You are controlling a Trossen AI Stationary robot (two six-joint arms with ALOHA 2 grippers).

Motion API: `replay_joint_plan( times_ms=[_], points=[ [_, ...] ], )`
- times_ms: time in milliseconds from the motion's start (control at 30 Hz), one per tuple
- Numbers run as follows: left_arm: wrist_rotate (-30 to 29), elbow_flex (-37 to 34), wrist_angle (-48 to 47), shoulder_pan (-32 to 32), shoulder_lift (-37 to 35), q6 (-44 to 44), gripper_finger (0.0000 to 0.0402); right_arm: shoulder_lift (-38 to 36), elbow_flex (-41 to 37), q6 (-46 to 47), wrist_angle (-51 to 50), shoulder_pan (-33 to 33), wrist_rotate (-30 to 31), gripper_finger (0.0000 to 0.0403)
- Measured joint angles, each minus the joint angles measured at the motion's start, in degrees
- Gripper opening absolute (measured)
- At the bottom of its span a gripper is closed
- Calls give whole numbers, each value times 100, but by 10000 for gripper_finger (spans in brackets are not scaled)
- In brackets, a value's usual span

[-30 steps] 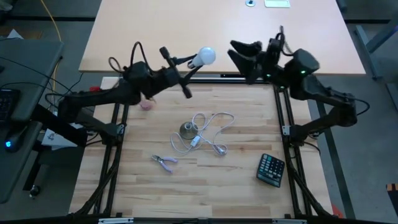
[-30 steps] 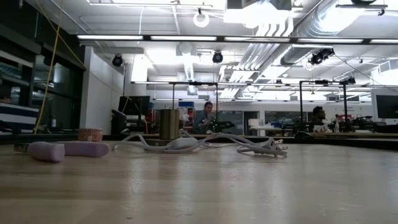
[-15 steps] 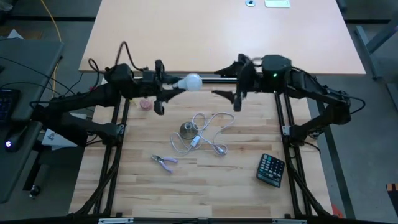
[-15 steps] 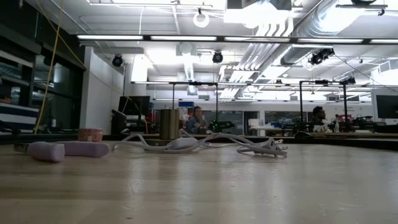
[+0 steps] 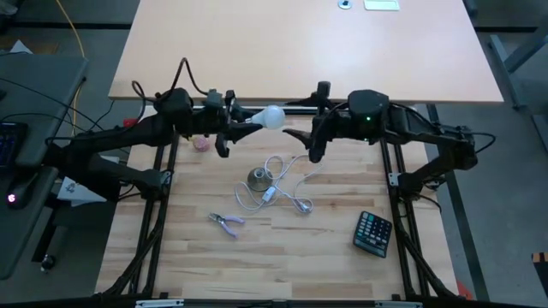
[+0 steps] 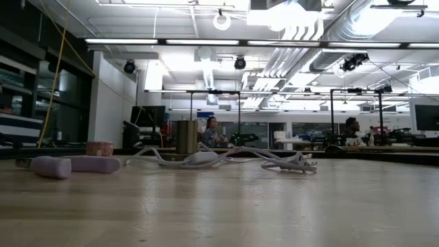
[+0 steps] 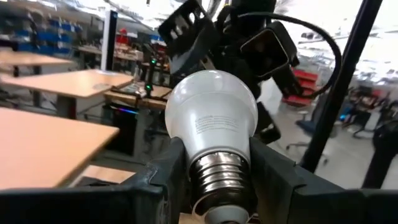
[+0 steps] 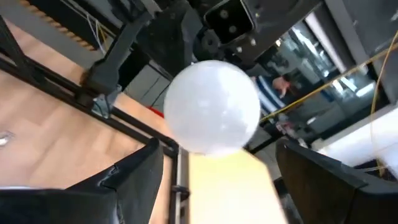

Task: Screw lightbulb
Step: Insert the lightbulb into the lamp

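Note:
The white lightbulb (image 5: 272,116) is held in the air over the table's far edge by my left gripper (image 5: 233,121), which is shut on it. The globe points toward the table's right. In the left wrist view the bulb (image 7: 211,115) fills the middle. My right gripper (image 5: 300,118) is open just right of the globe and faces it. Its fingers stand apart on either side of the globe (image 8: 214,115) without touching it. The grey socket base (image 5: 259,178) stands on the table with its white cord (image 5: 291,171) coiled beside it. No gripper shows in the low view. My left gripper pinches the bulb's silvery screw base (image 7: 221,180) between its two fingers (image 7: 165,180), just behind the globe. The fingers come level from the table's left and lie along the bulb. The bulb lies level, lifted clear of the table, with its globe pointing away from the gripper.
A small pink cup-like thing stands near the left arm. Pliers with pale handles (image 5: 227,223) lie nearer the front, and a dark calculator (image 5: 373,233) lies at the front right. The socket (image 6: 185,137) and cord (image 6: 226,158) also show in the low view.
My left gripper has come from beyond the far edge toward the near side with the bulb and has turned level, so the globe now points to the table's right. My right gripper, still open, has swung toward the table's left, up to the globe.

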Motion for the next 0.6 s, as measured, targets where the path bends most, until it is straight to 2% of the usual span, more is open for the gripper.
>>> replay_joint_plan(
  times_ms=[600],
  points=[
    [381,0,95,-3,175,-1292,132,421,0,-1069,563,120,-3,301]
  ],
)
